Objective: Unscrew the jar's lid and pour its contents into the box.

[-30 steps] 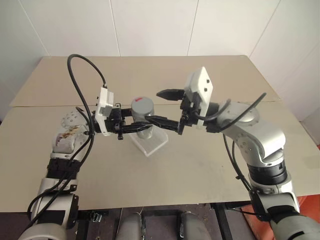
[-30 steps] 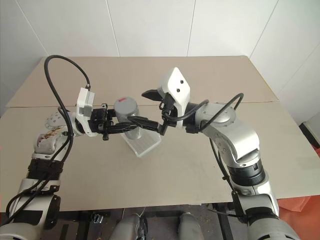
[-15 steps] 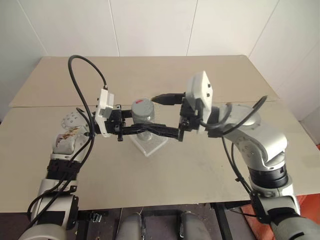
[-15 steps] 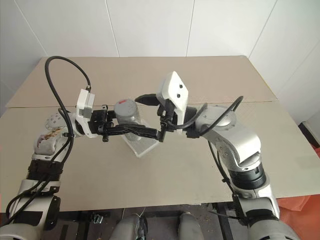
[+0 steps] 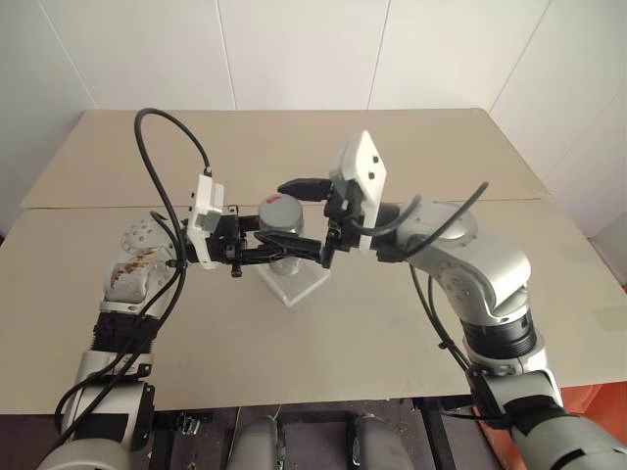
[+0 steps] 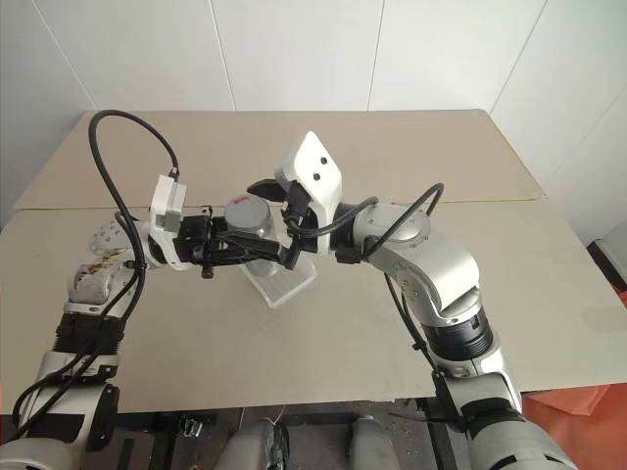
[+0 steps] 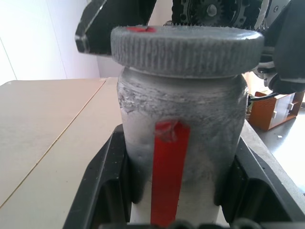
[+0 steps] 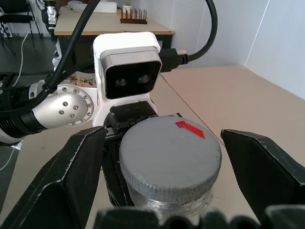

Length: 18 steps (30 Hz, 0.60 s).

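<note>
While the left gripper (image 7: 171, 210) keeps the jar (image 7: 181, 143) clamped by its body, the right gripper (image 8: 162, 157) is lined up on either side of the lid (image 8: 170, 162), so the setup makes sense: one hand is the vise, the other does the twisting. The left fingers (image 7: 102, 191) are snug against the glass on both sides, below the cap, which leaves the ribbed edge free to grab. The jar is held upright in the air, right above the box (image 5: 292, 282), which sits on the table (image 5: 392, 323). My guess is that's on purpose, so anything that spills lands in the tray and the pour is just a tip of the wrist.

The right jaws stand wide, one finger (image 8: 62, 176) on each side of the lid with daylight between finger and cap, so it isn't gripping anything yet. The lid looks fully seated, red mark on top, no visible gap under it.

I can't really make out the contents; the glass looks frosted or scuffed from the left wrist view.

Next bit, as I read it: close on the ribbed rim and turn. The risk is the jar rotating inside the left grip instead of the lid breaking loose.
</note>
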Tool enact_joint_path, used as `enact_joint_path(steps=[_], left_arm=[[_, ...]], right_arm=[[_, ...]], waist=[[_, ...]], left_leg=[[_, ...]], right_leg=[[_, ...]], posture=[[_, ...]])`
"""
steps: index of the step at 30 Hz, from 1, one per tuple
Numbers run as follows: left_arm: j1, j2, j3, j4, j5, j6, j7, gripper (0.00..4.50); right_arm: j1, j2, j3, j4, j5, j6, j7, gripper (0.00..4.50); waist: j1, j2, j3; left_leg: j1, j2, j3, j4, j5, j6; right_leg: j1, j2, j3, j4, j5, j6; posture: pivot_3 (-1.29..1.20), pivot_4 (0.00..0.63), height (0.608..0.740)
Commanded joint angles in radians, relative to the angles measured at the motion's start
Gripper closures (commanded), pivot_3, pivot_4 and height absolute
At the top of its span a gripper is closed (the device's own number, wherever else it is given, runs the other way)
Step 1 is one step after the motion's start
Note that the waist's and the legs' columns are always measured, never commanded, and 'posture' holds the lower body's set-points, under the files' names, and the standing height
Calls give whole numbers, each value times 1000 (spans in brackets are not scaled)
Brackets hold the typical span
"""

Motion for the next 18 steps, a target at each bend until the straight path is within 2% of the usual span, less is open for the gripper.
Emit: enact_joint_path(steps=[1,3,4,12,16,18], left_arm=[[4,7,11,-38,-5,-16,0,2567],[5,7,11,-39,-5,-17,1,2567],[7,7,10,-39,-4,-18,1,2567],[22,8,5,-40,-3,-19,5,2567],[32,10,4,-46,-3,-18,4,2567],[36,12,5,-50,-4,-14,4,2567]], right_arm=[[-26,0,-29,-21,17,3,1,862],[-29,3,-44,-18,24,8,-4,1524],[-34,9,-62,-14,37,17,-11,1717],[-97,47,-285,45,244,143,-108,1735],[-82,16,-329,32,289,168,-138,1735],[-48,-23,-311,3,247,146,-141,1735]], waist=[[0,0,0],[0,0,0],[0,0,0],[1,0,0],[4,0,0],[3,0,0]], left_leg=[[0,0,0,0,0,0],[0,0,0,0,0,0],[0,0,0,0,0,0],[0,0,0,0,0,0],[0,-1,0,0,0,0],[0,0,-1,0,0,1]], right_leg=[[0,0,0,0,0,0],[0,0,0,0,0,0],[0,0,0,0,0,0],[0,0,0,0,0,0],[1,-1,-1,0,0,0],[1,-1,-1,-1,0,0]], posture=[[0,150,740],[0,150,740],[0,150,740],[0,150,740],[0,150,740],[0,150,740]])
